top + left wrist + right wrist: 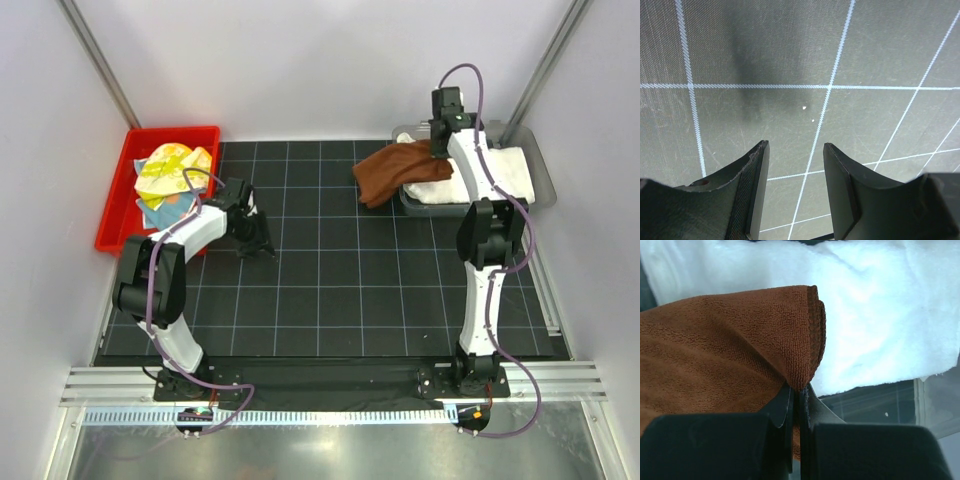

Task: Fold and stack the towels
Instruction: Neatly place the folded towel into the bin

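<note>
Towels, four by my count, sit in two places; one rust-brown towel (392, 170) and one white towel (500, 165) at the far right, one yellow towel (172, 168) and one light blue towel (160, 207) in the single red bin (112, 222) at the far left. The white one lies flat in the one grey tray (547, 185), its long axis running left to right; the brown one lies over its left end, long axis also left to right, the loose end spilling over the tray's rim onto the black grid mat (350, 290) and pointing left. My right gripper (799, 390) is closed tight on the brown towel's hemmed corner, above the white cloth; the blue towel is mostly buried beneath the crumpled yellow one, so I cannot tell which way it lies, though I think I see an orange spot on it. My left gripper (796, 147) hangs over bare mat beside the bin; its fingers are parted to a moderate gap and hold nothing.
</note>
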Available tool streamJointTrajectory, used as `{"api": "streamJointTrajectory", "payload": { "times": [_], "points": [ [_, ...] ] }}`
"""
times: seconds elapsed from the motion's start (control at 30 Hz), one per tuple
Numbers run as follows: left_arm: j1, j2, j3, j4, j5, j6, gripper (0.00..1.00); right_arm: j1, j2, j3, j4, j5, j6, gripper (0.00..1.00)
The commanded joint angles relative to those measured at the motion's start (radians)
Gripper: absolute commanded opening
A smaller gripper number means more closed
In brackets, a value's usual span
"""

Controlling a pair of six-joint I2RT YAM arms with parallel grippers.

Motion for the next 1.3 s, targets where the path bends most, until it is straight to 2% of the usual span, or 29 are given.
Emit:
{"api": "streamJointTrajectory", "payload": {
  "times": [0.0, 0.5, 0.9, 0.97, 1.0, 1.1, 1.13, 1.23, 1.27],
  "points": [
    [-0.001, -0.018, 0.036, 0.021, 0.035, 0.019, 0.51, -0.045, -0.056, 0.049, 0.007, 0.007, -0.035, 0.01],
    [-0.001, -0.022, 0.028, 0.015, 0.042, 0.028, 0.50, -0.232, -0.045, 0.109, 0.003, -0.036, -0.037, 0.01],
    [-0.001, -0.007, 0.043, 0.014, 0.073, 0.031, 0.51, -0.289, 0.089, 0.111, 0.104, -0.070, -0.064, 0.01],
    [0.000, -0.006, 0.048, 0.012, 0.078, 0.031, 0.51, -0.297, 0.109, 0.112, 0.127, -0.056, -0.069, 0.07],
    [-0.001, -0.009, 0.050, 0.009, 0.078, 0.033, 0.51, -0.306, 0.151, 0.176, 0.104, -0.093, -0.045, 0.09],
    [-0.001, -0.009, 0.053, 0.006, 0.073, 0.038, 0.51, -0.326, 0.174, 0.229, 0.091, -0.095, 0.023, 0.30],
    [-0.001, -0.007, 0.054, 0.004, 0.074, 0.038, 0.51, -0.327, 0.168, 0.221, 0.114, -0.087, 0.026, 0.47],
    [-0.001, -0.002, 0.054, 0.004, 0.079, 0.038, 0.51, -0.326, 0.125, 0.172, 0.128, -0.046, 0.063, 0.61],
    [-0.001, -0.006, 0.054, 0.004, 0.081, 0.038, 0.51, -0.327, 0.113, 0.146, 0.127, -0.035, 0.071, 0.63]
  ]
}}
